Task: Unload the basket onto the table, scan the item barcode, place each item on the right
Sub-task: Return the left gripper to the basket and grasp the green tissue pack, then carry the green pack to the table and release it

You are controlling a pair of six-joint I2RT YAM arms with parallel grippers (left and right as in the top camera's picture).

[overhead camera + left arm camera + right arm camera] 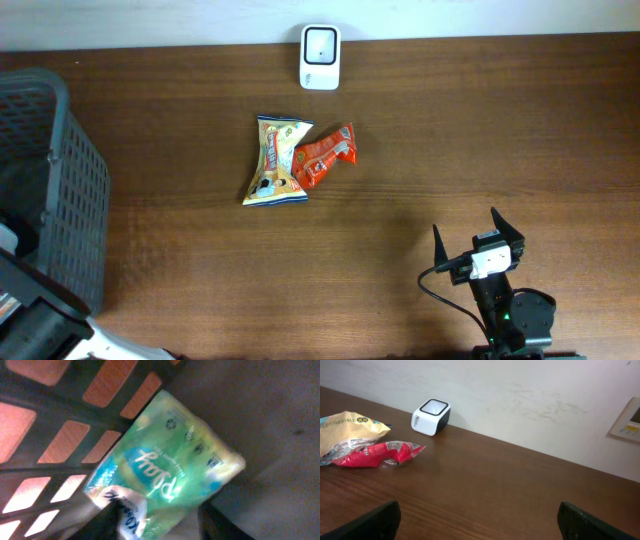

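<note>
In the left wrist view a green plastic pack (170,467) with blue script lies inside the dark basket (60,410), by its slatted wall. My left gripper (160,522) has a dark finger pressed on each side of the pack's near end. From overhead this gripper is hidden inside the basket (50,180). The white barcode scanner (320,57) stands at the table's far edge, also seen in the right wrist view (431,416). My right gripper (478,232) rests open near the front right with nothing between its fingers (370,522).
A yellow snack bag (275,160) and a red snack bag (325,155) lie overlapped mid-table, below the scanner. In the right wrist view the yellow bag (350,427) and red bag (380,453) are at the left. A wall panel (627,422) is at the right.
</note>
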